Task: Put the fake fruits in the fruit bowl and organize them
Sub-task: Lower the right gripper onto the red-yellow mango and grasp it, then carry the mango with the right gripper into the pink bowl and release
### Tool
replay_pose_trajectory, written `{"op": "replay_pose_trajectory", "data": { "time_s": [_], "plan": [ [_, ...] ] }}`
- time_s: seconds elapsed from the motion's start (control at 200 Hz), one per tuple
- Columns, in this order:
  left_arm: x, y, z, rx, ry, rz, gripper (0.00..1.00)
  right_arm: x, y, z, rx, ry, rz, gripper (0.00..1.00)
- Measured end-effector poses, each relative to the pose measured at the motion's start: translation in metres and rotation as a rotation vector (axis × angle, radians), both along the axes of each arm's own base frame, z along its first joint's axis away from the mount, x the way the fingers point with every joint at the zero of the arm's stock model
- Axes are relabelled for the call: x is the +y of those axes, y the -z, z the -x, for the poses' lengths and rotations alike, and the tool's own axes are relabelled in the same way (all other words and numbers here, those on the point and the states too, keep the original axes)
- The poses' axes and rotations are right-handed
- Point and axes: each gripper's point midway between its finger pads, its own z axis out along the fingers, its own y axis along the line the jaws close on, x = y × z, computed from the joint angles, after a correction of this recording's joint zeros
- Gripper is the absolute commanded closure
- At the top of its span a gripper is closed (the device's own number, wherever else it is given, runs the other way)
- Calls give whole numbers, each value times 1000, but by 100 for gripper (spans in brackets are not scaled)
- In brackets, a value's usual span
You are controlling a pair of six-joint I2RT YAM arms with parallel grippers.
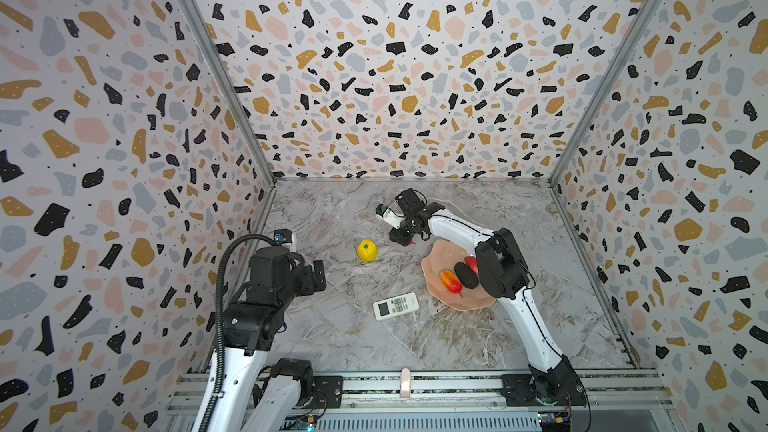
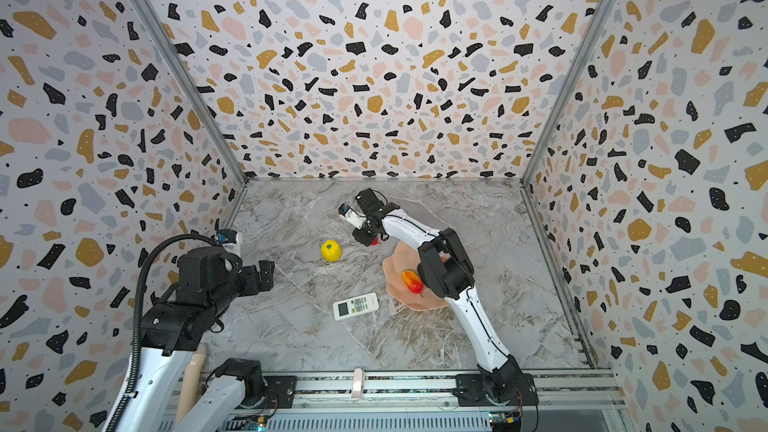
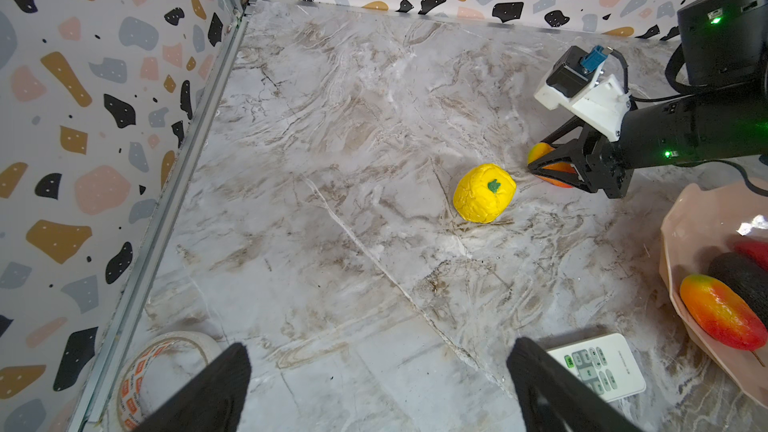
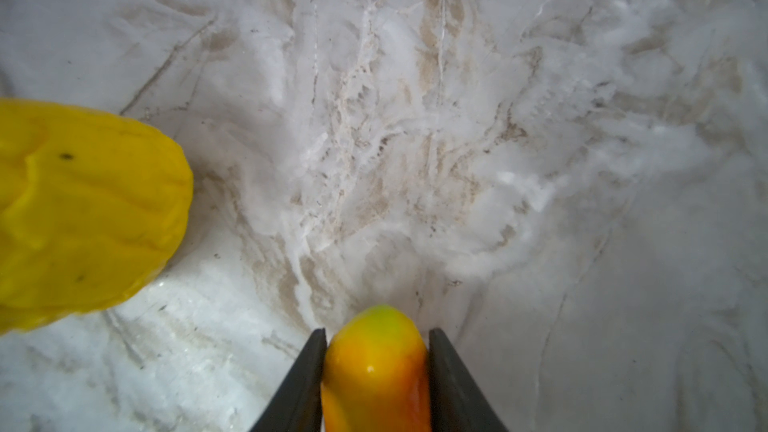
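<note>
**Right arm.** The right fingers (image 4: pixel 299 388) are pinched on a red-orange-yellow oval (image 4: pixel 376 367). One finger is pressed to each flank, and the oval's yellow-green tip protrudes ahead of them. In the left wrist view this held oval (image 3: pixel 540 151) is seen low at the marble table (image 3: pixel 332 263). Whether it rests on the surface cannot be told. In a top view the grasp is located just beyond the far left rim of the fruit bowl (image 1: pixel 461 303), outside it.

**Left arm.** The left fingers (image 3: pixel 216 392) are spread wide with nothing between them. They are held above the table at the left side.

**Fruits.**
- A bumpy yellow ball (image 1: pixel 367 250) is noted on the table, near the held oval but apart from it.
- Three pieces are lying in the bowl: a second red-orange-yellow oval (image 1: pixel 451 281), a blackish oval (image 1: pixel 466 275) touching it, and a red piece (image 1: pixel 471 263) largely hidden by the right arm.

**Other items.** A white remote control (image 1: pixel 395 306) is recorded on the table just beside the bowl's near left rim. A tape roll (image 3: pixel 166 363) is recorded at the wall.
</note>
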Motion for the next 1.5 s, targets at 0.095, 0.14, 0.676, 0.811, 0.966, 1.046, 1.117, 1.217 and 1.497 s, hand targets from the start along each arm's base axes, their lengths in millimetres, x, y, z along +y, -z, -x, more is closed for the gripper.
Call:
{"op": "replay_pose_trajectory", "data": {
  "time_s": [0.095,0.14,0.676,0.811,0.966,1.046,1.117,1.217,1.497],
  "plan": [
    [0,0,0,0,0,0,0,-1,-2,1,5,9,-1,76],
    [0,0,0,0,0,0,1,-2,-3,2,8,13,1,77],
    [0,0,0,-1,0,0,0,-79,-158,70,-169,145,-83,79],
    [0,0,0,-2,0,0,1,-108,-118,91,-144,153,19,78],
    [0,0,0,-2,0,0,0,-138,-59,120,-97,96,162,79],
    [0,0,0,-2,0,1,0,-149,-45,125,-106,72,213,79],
    [0,-1,1,-4,0,0,0,-153,-43,124,-137,57,230,79],
    [0,-1,1,-7,0,1,1,-153,-45,120,-177,44,238,79],
    [0,-3,2,-13,0,1,0,-153,-55,101,-245,59,213,71]
  ]
}}
